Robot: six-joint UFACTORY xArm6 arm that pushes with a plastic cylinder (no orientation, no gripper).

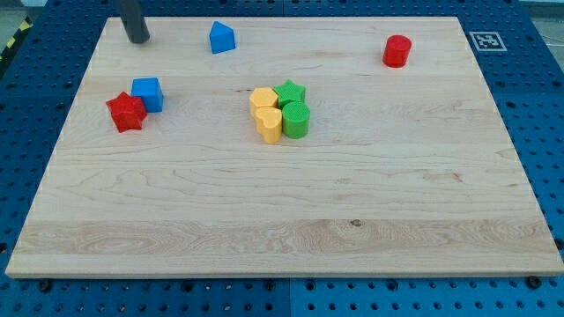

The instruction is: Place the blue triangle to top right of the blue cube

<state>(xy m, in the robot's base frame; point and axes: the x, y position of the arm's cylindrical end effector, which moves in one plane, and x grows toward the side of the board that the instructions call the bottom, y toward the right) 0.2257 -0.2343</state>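
One wooden board lies on a blue pegboard table. You have no pincer, only my tip, top left. Your blue triangle sits near the top edge, up-right of the blue cube, which touches the red star.

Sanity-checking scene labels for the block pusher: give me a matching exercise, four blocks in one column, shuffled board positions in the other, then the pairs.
Things:
1. blue triangle
2. blue cube
3. red cylinder
4. green cylinder

Places:
A. in the central cluster, beside the yellow blocks
B. near the view's top right, standing alone
C. at the view's left, touching the red star
D. near the view's top edge, to the right of my tip

Pairs: 1-D, 2-C, 3-B, 4-A
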